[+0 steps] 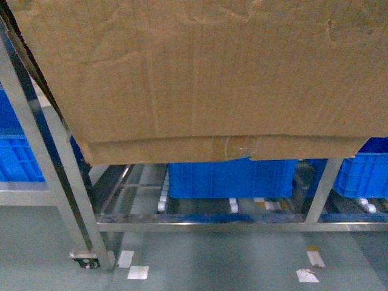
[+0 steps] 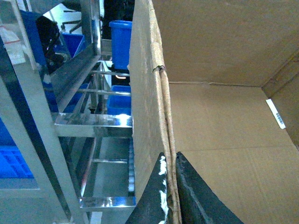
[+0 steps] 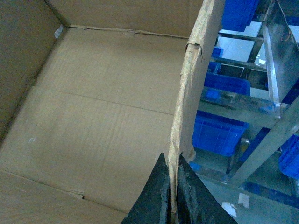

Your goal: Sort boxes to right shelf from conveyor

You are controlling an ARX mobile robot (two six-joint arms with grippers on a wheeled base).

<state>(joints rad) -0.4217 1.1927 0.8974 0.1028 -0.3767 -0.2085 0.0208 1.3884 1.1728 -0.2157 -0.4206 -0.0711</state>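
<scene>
Head view: one cardboard box (image 1: 200, 73) fills the upper part of the picture, carried high with a plain side facing the camera, so it hides both hands. It hangs in front of the steel shelf (image 1: 200, 223), above the lower roller tier, likely lifted that way to clear the frame before being set on a tier. At least three blue crates (image 1: 233, 179) sit behind and below it on the rollers. The conveyor is not visible.

Left wrist view: the left hand (image 2: 169, 196) is clamped on the box's torn left wall, one finger outside and one inside, pinching the edge. The box interior looks empty apart from a white label (image 2: 275, 113) stuck on one inner wall. The shelf's rails run just beside the wall.

Right wrist view: the right hand (image 3: 172, 196) is clamped on the opposite wall in the same way. Gripping both walls at the rim probably keeps the box level between the arms. More blue crates stand on the rack beyond.
</scene>
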